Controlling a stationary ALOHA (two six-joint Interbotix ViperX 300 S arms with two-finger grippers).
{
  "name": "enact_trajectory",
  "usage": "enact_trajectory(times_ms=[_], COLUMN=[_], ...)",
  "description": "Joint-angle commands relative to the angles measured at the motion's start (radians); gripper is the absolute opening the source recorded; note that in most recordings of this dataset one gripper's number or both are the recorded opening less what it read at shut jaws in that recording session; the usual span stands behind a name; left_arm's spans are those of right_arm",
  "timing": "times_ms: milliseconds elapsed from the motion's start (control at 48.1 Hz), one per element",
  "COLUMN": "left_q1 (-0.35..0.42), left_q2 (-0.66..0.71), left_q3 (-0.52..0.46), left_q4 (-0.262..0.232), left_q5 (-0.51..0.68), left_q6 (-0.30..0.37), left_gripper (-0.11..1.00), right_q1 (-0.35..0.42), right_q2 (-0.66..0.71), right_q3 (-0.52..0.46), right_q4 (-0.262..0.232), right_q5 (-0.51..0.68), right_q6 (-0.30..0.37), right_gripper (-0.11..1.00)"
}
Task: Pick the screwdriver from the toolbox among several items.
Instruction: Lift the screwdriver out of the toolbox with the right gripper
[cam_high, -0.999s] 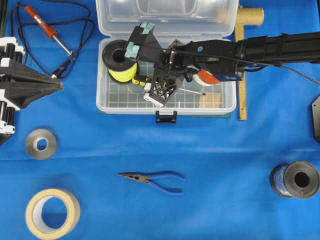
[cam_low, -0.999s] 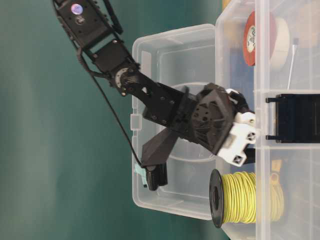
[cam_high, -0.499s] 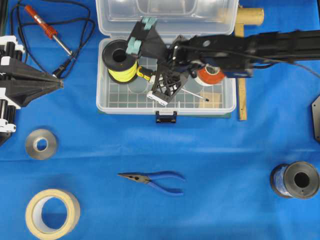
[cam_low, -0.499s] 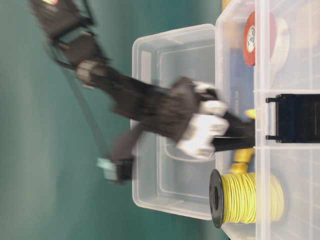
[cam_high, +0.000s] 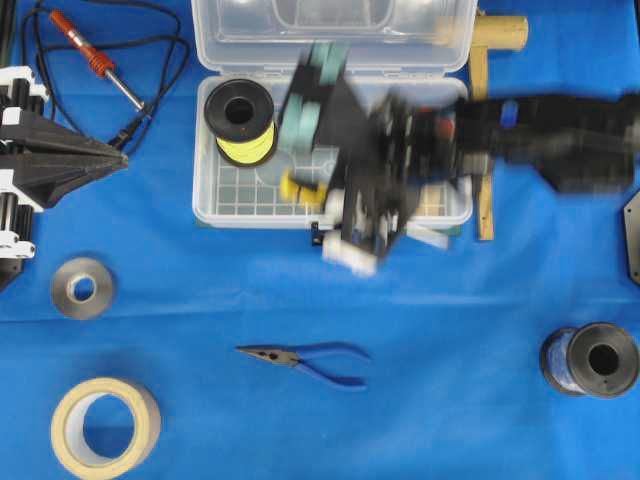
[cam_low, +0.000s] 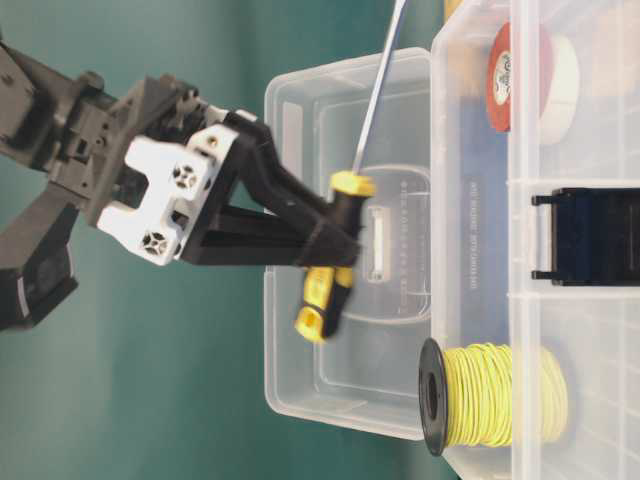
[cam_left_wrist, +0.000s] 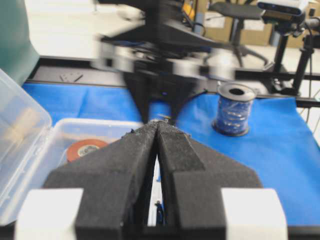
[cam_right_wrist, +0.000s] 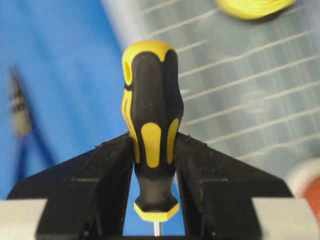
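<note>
Right gripper (cam_right_wrist: 155, 150) grips yellow-and-black-handled screwdriver (cam_right_wrist: 150, 125) above clear plastic toolbox (cam_high: 240, 205); left gripper (cam_left_wrist: 157, 150) jaws closed, empty.

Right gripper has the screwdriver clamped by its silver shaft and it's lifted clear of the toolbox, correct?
Not quite. The right gripper clamps the screwdriver by its yellow-and-black handle, not the silver shaft; the right wrist view shows the jaws on either side of the handle. The table-level view shows it lifted clear of the toolbox.
</note>
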Motion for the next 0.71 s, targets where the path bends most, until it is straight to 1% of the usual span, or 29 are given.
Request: enact_trajectory(times_ms=[0,125,208,416,520,686], left_q1=[0.009,0.021,0.028,0.032,0.032,0.032], left_q2=[0.008,0.006,0.005,0.008,0.006,0.006], left_q3=[-0.009,-0.009,-0.009,-0.009,-0.006,-0.006], left_q4=[-0.002,-0.002,-0.002,-0.002,-0.002,-0.002], left_q5=[-0.006,-0.006,-0.006,-0.006,-0.006,-0.006], left_q6=[0.0,0.0,0.0,0.0,0.0,0.0], left_gripper=[0.0,0.0,0.0,0.0,0.0,0.0], right_q1=[0.06,0.123,0.147,0.178,0.179,0.179], right_q2=[0.021,0.121,0.196,0.35,0.387,0.423], right_q3=[-0.038,-0.083,-0.123,-0.213,-0.227,-0.224], right_q4=[-0.029,-0.075,-0.083,-0.083,-0.074,-0.043], right_q5=[-0.026,-0.043,-0.046,-0.066,-0.067,-0.084], right_q6=[0.031,0.066,0.067,0.055,0.055,0.055], right_gripper=[0.26,0.26,0.26,0.26,0.26,0.26])
